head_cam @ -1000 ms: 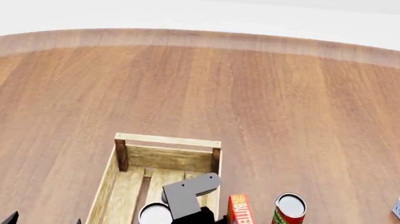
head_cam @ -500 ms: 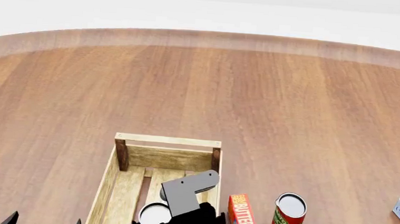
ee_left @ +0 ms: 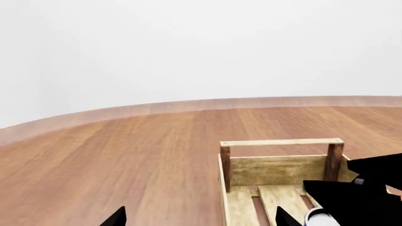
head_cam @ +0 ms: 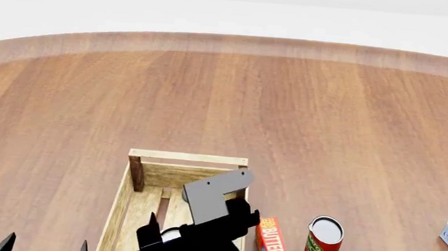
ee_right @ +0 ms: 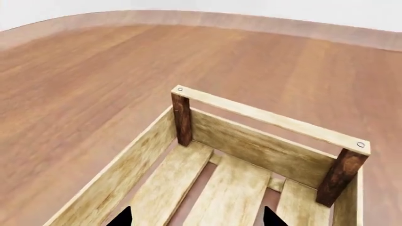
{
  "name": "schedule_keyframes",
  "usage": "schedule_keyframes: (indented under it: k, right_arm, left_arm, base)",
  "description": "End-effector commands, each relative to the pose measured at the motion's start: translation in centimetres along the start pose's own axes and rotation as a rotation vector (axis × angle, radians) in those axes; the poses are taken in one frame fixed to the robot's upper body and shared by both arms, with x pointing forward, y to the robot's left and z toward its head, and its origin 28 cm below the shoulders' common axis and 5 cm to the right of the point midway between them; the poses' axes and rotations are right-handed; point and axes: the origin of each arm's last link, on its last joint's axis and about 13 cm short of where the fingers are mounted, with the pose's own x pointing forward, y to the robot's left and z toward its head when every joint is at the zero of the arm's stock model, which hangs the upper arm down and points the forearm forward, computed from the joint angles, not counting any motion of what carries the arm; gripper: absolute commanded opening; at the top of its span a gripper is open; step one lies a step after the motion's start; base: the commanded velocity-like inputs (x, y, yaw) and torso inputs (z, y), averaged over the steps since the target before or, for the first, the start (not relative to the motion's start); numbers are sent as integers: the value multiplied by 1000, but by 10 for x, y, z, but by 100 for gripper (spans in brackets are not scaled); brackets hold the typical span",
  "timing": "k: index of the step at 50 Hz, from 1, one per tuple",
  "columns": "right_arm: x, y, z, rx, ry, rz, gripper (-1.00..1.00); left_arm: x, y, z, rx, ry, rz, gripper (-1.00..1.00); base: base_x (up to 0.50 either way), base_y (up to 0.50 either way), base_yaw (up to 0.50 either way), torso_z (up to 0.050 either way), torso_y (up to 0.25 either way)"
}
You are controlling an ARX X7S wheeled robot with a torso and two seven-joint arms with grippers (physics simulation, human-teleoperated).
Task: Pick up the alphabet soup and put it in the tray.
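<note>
One arm moved — right gripper has lifted, fingers spread, off the soup inside the tray. Task looks done; left gripper open too.

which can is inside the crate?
The white-topped can, half hidden under the right claw, sits between the crate walls. The red-and-green can stands out on the table, right of the butter box.

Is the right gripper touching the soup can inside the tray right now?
Cannot tell. In the head view the right gripper hides most of the soup can; the right wrist view shows only tray slats.
</note>
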Motion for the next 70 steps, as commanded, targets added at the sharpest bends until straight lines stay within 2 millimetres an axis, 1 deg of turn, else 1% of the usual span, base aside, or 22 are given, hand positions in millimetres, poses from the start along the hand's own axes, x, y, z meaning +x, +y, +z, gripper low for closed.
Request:
schedule_keyframes:
  k: [1,7,14,25,30,39,41,43,47,52,59,70]
  right_arm:
    - [-25,7,13,-2,-111,-26,100]
    - [-36,10,19,-14,-177,-54,100]
    - [-53,13,32,-9,-284,-94,100]
    - [-73,19,38,18,-394,-108,100]
    - [-80,21,42,-16,-437,-118,100]
    - [-94,22,51,-13,-500,-130,100]
    - [-94,22,51,-13,-500,-130,100]
    - [-100,22,58,-19,-534,-139,100]
    - [-105,22,62,-35,-569,-157,100]
    - [-109,22,65,-45,-586,-166,100]
    - [-119,24,74,-60,-624,-166,100]
    - [-131,28,83,-75,-659,-166,100]
  left_arm:
    - [-1,2,14,-19,-71,21,100]
    - [-4,4,27,-27,-102,25,100]
    - [-8,5,41,-41,-131,26,100]
    - [-15,6,61,-46,-173,14,100]
    - [-18,7,67,-54,-185,10,100]
    - [-23,8,79,-58,-222,6,100]
    - [-23,8,79,-58,-222,6,100]
    - [-26,8,85,-67,-234,2,100]
    - [-29,9,91,-78,-249,0,100]
    - [-32,9,98,-89,-263,0,100]
    - [-38,10,109,-103,-292,-8,100]
    - [-44,11,120,-123,-316,-13,100]
  base:
    - [0,0,0,0,0]
    - [0,0,0,0,0]
    - [0,0,0,0,0]
    - [0,0,0,0,0]
    - [0,0,0,0,0]
    - [0,0,0,0,0]
    - [0,0,0,0,0]
    - [0,0,0,0,0]
    - [0,0,0,0,0]
    - [0,0,0,0,0]
    - [0,0,0,0,0]
    - [0,0,0,0,0]
